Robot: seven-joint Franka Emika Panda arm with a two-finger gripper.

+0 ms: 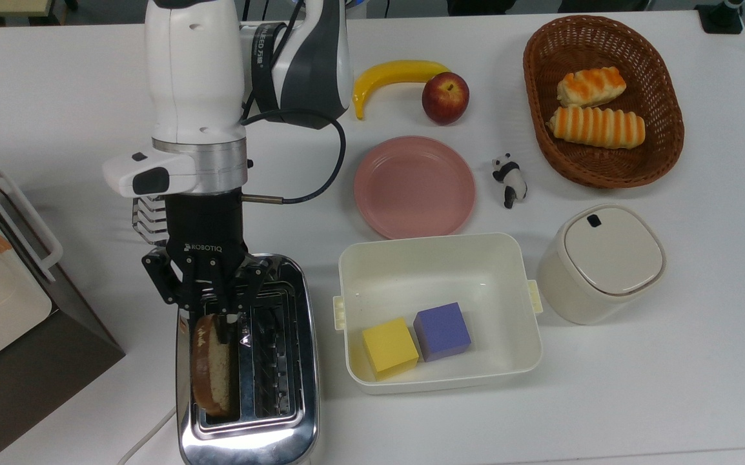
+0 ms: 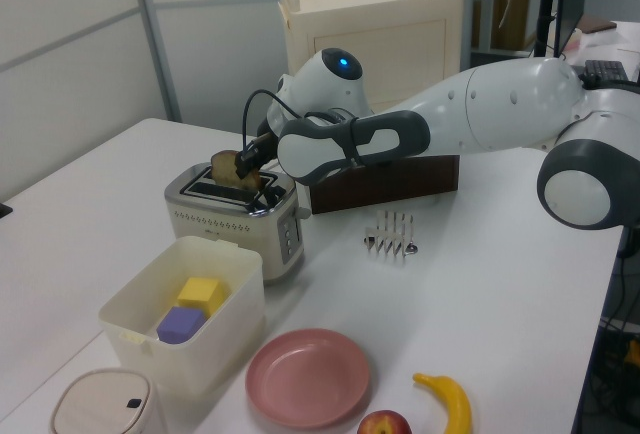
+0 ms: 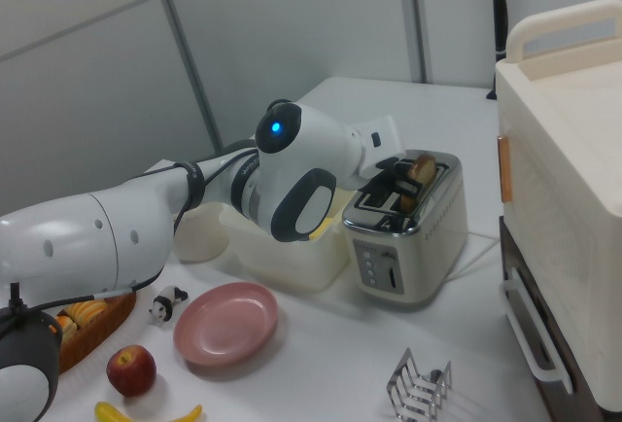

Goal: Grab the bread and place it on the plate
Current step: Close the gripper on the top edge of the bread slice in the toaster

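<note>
Toaster (image 1: 246, 361): set at the top view's lower left. Bread (image 1: 212, 368): held upright in the slot on the top view's left side. Tub (image 1: 438, 252): placed beside the toaster on the top view's right, two blocks (image 1: 416, 339) contained. Plate (image 1: 414, 186): laid behind the tub. Basket (image 1: 602, 100): positioned at the top view's upper right, rolls (image 1: 595, 110) inside.

Arm shell (image 1: 195, 58): glossy white, rounded, with dark grey joint bands.
Wrist ring (image 1: 199, 158): brushed silver collar above a white side block bearing a black oval button.
Cable (image 1: 321, 171): black, looping from wrist to upper arm.
End effector (image 1: 214, 310): black linkage body, white "ROBOTIQ" lettering.
Joint light (image 2: 341, 58): small blue glow on a white dome.
</note>
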